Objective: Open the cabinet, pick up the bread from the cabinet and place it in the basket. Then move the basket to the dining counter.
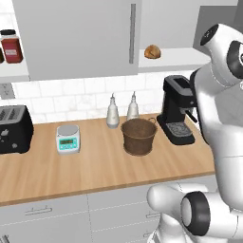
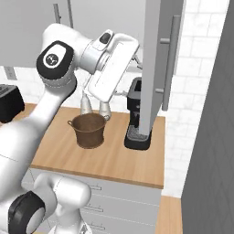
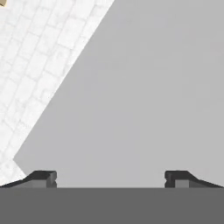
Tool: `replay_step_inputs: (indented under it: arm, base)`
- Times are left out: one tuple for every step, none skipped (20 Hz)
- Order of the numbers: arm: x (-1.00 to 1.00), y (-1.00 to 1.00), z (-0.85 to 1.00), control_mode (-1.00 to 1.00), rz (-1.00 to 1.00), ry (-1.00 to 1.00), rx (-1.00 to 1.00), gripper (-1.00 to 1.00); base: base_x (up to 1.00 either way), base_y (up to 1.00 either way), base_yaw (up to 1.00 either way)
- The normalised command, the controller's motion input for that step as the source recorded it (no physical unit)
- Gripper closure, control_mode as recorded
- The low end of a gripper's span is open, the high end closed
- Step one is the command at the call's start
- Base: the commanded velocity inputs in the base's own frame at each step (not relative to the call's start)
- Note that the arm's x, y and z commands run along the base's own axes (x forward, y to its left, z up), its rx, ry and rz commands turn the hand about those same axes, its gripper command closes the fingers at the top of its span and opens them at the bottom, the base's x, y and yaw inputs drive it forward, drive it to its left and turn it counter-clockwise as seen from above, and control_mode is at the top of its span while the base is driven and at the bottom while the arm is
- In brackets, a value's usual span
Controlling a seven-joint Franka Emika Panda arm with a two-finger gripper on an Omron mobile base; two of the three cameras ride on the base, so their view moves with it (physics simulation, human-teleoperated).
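right door of the light grey flat-fronted wall cabinet (image 1: 76, 38) open, small golden-brown bread roll (image 1: 152, 51) on shelf upper centre-right, round dark brown woven basket (image 1: 139, 136) empty mid-frame, gripper (image 3: 110, 178) spread wide, grasping nothing; pick, place, carry remain.

The light wooden counter (image 1: 95, 166) backed by white tiles carries a round dark brown woven basket (image 1: 138, 136) near its centre. At its nine o'clock sit a small white-and-teal kitchen scale (image 1: 68, 138) and a black toaster (image 1: 14, 129); a black coffee machine (image 1: 177, 110) stands at three o'clock, two pale bottles (image 1: 112, 112) at twelve.

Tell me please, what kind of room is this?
A kitchen, computer-rendered. A wooden counter backed by white tiles holds a toaster, a coffee machine and a scale. A wall cabinet hangs above; bread sits on its open shelf.
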Motion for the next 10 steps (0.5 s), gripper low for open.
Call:
replay_step_inputs:
  arm:
    - [0.03,0.99,-0.21,-1.0,0.0,0.0,0.04,-1.0]
    - [0.06,1.0,-0.26,-1.0,0.01,0.0,0.03,-1.0]
    - [0.13,1.0,-0.35,-1.0,0.04,0.0,0.06,-1.0]
    - [0.22,1.0,-0.52,-1.0,0.05,0.0,0.1,-1.0]
    - [0.39,1.0,-0.59,-1.0,0.02,0.0,0.11,-1.0]
    - [0.45,1.0,-0.69,-1.0,0.0,0.0,0.14,-1.0]
    - [0.46,1.0,-0.79,-1.0,0.0,-0.03,0.17,-1.0]
    - [0.62,1.0,-1.0,-1.0,0.0,-0.03,0.17,-1.0]
    - [0.62,1.0,-1.0,-1.0,0.0,-0.09,0.19,-1.0]
    - [0.65,1.0,-1.0,-1.0,0.0,-0.13,0.24,-1.0]
  base:
    - [0.0,0.0,0.0]
    - [0.0,0.0,0.0]
    - [0.0,0.0,0.0]
    - [0.0,0.0,0.0]
    - [0.0,0.0,0.0]
    - [0.0,0.0,0.0]
    - [0.0,0.0,0.0]
    - [0.0,0.0,0.0]
    - [0.0,0.0,0.0]
    - [0.0,0.0,0.0]
